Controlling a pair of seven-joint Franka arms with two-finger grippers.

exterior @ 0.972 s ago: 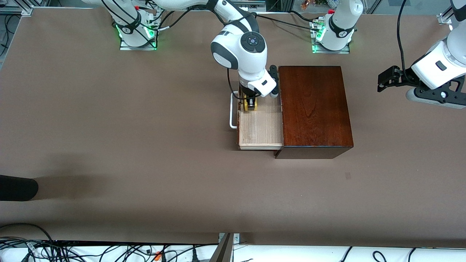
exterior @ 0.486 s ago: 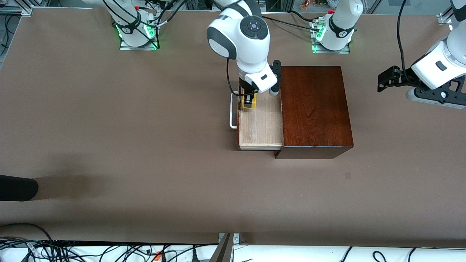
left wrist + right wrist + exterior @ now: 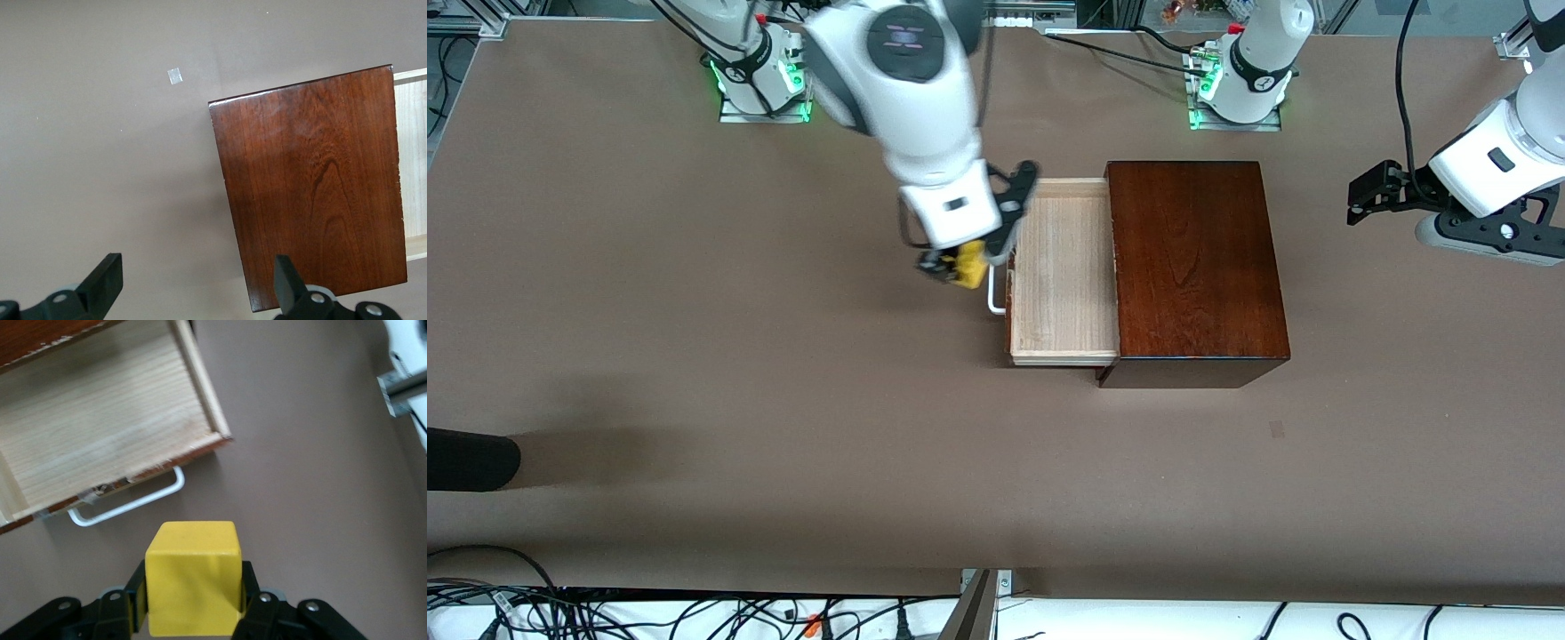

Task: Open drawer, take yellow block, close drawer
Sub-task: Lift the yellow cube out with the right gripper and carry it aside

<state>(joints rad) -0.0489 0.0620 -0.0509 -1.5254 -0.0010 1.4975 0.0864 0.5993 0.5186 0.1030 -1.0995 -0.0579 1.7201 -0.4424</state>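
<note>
The yellow block (image 3: 970, 264) (image 3: 193, 577) (a plain cube, so no long axis to speak of) is clamped between the fingers of the right gripper (image 3: 959, 266) (image 3: 192, 600), up in the air over bare table (image 3: 694, 356) just beside the white handle (image 3: 994, 293) (image 3: 127, 505), toward the right arm's end. In the front view it sits slightly tilted. The drawer (image 3: 1064, 271) (image 3: 100, 427) stands pulled out of the wooden box (image 3: 1193, 267) (image 3: 313, 187), its pale floor bare, its opening pointing toward the right arm's end of the table. The left gripper (image 3: 1371, 191) (image 3: 193, 283) waits in the air, fingers spread wide, at the left arm's end of the table.
</note>
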